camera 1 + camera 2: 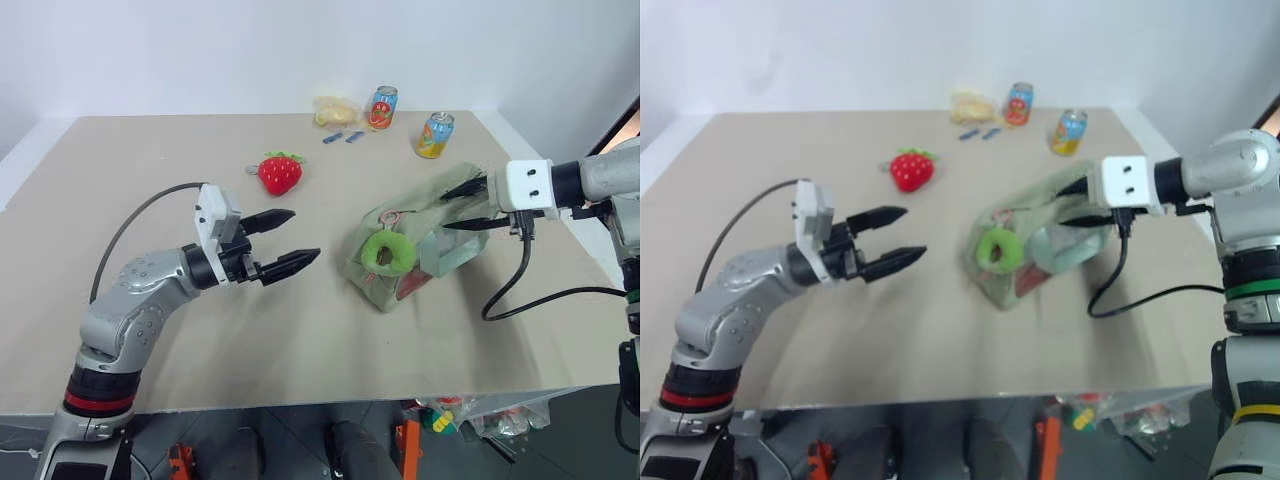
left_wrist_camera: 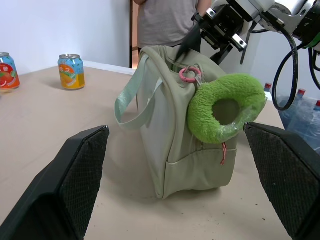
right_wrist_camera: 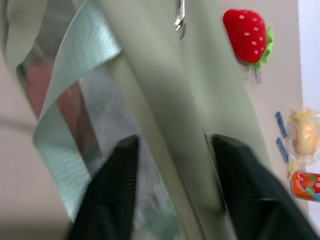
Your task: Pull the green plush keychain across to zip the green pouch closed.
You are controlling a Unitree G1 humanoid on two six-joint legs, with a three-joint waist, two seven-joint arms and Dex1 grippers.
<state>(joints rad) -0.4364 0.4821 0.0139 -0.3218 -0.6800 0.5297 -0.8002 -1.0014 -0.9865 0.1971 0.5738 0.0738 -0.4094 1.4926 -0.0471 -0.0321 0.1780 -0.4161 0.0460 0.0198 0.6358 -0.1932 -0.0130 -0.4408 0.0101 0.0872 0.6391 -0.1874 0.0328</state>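
Beige table (image 1: 300, 330): the pouch (image 1: 440, 245) lies right of centre, the keychain (image 1: 388, 253) hanging at its near end. Left gripper (image 1: 285, 243) hovers spread wide; right gripper (image 1: 468, 205) is open around the pouch's far end. Brace there firmly before pulling.

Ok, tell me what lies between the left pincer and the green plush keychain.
Only bare tabletop between the left pincer and the green plush keychain, seen in the left eye view.

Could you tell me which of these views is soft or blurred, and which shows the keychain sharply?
Right wrist view: soft, the green pouch smeared between the right gripper fingers. Left wrist view: crisp, the green plush keychain fuzz clearly resolved.
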